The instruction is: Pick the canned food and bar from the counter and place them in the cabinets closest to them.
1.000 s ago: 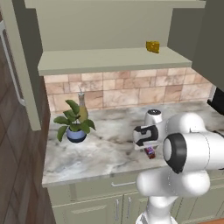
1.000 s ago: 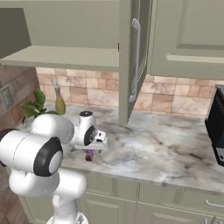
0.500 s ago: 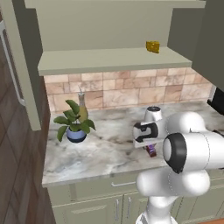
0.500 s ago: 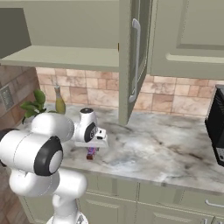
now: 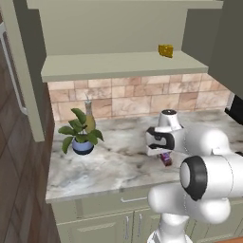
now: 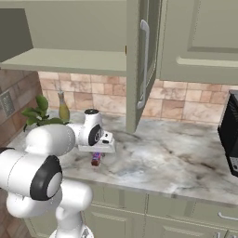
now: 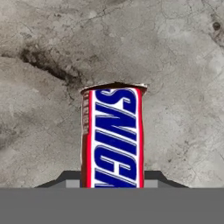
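Fingers (image 6: 96,155) are closed on the bar (image 7: 112,138), which stands between them just above the bench (image 6: 176,160), near its front edge. From the hand's own camera the wrapper runs up the middle, white with blue letters and red borders, marbled stone behind it. From either side, the bar (image 6: 96,159) hangs under the white wrist, purple with reddish ends. A potted plant (image 5: 79,134) and a slim bottle (image 5: 88,118) stand near the back wall to the left. A yellow wedge (image 5: 165,51) sits on the open shelf of the cabinets (image 5: 123,64) overhead.
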Available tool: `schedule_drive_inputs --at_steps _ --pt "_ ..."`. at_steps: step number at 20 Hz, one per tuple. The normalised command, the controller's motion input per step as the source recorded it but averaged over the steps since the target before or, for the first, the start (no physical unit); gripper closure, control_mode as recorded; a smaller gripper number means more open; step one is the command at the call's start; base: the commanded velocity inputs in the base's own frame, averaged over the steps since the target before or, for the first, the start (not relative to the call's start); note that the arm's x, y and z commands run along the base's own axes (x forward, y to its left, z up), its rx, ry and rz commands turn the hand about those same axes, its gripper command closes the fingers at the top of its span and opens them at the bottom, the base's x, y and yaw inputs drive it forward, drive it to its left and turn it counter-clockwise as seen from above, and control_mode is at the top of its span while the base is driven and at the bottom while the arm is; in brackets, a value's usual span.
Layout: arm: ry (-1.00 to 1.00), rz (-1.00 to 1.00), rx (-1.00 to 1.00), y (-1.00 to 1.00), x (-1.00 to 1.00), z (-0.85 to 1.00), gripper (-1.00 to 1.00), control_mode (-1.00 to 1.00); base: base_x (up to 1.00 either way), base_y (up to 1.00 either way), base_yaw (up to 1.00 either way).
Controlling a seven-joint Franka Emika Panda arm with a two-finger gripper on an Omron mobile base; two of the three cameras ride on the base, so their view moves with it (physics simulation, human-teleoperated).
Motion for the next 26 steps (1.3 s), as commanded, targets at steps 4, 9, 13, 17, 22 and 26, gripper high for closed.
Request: schedule_drive_inputs --at_steps 4,9,13,17,22,26 --pt "0.00 0.00 0.00 0.03 -0.04 0.46 1.00 -1.00 0.00 0.00 0.00" --pt "0.00 0.00 0.00 0.02 -0.12 0.49 1.00 -1.00 0.00 0.00 0.00" --pt "0.00 0.00 0.00 0.02 -0.14 0.55 1.00 -1.00 0.00 0.00 0.00" --pt "0.00 0.00 0.00 0.06 -0.15 0.56 1.00 -1.00 0.00 0.00 0.00" --pt "0.00 0.01 -0.02 0.09 -0.35 0.47 1.00 -1.00 0.00 0.00 0.00" --pt "0.00 0.02 -0.01 0.02 -0.46 0.58 1.00 -1.00 0.00 0.00 0.00"
